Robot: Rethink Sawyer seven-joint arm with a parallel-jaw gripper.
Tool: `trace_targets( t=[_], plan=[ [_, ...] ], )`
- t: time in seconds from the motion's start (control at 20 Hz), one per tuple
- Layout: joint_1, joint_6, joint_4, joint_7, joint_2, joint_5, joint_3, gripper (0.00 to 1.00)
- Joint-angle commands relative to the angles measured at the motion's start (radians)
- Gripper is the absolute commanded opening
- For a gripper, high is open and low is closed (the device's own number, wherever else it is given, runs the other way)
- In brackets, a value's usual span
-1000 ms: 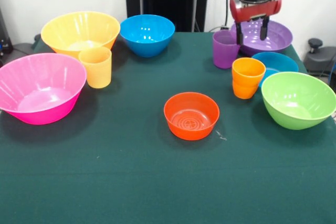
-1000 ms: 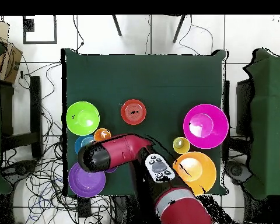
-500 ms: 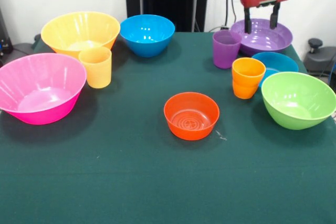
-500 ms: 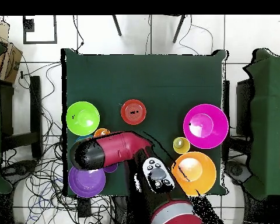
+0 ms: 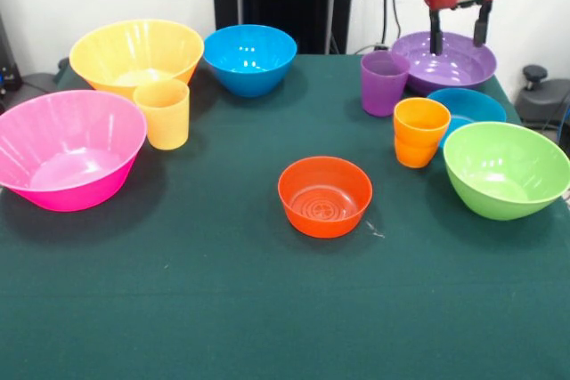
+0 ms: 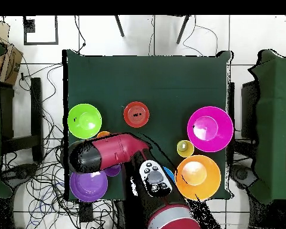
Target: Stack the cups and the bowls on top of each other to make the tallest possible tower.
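My gripper [image 5: 460,37] is open and empty, hanging above the wide purple bowl [image 5: 445,64] at the far right. The purple cup [image 5: 383,83] stands just left of that bowl. The orange cup [image 5: 419,131] stands upright beside the small blue bowl [image 5: 468,106] and the lime green bowl [image 5: 505,169]. The small red-orange bowl [image 5: 324,195] sits alone in the middle, apart from the orange cup. The yellow-orange cup [image 5: 163,113] stands between the big pink bowl [image 5: 67,149] and the big yellow bowl [image 5: 136,55]. The medium blue bowl [image 5: 250,58] sits at the back. Nothing is stacked.
In the overhead view the red arm [image 6: 109,154] lies across the table's near-left corner, over the purple bowl [image 6: 89,186] and hiding the small blue bowl. The green bowl [image 6: 84,120] sits near the table's left edge. Cables lie on the floor around the table.
In the front view the gripper has risen and moved right, from beside the purple cup to above the purple bowl's middle. The cups and bowls have not moved.
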Motion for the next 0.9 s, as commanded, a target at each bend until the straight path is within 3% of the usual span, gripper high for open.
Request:
trace_targets(
  t=[0.05, 0.45, 0.7, 0.9],
  plan=[
    [-0.003, 0.041, -0.084, -0.029, 0.104, -0.067, 0.013, 1.0],
    [-0.01, 0.101, -0.159, -0.102, 0.129, -0.134, -0.001, 1.0],
    [-0.028, 0.087, -0.173, -0.116, 0.147, -0.177, 0.004, 1.0],
    [-0.05, 0.114, -0.18, -0.128, 0.155, -0.177, 0.027, 1.0]
  ],
)
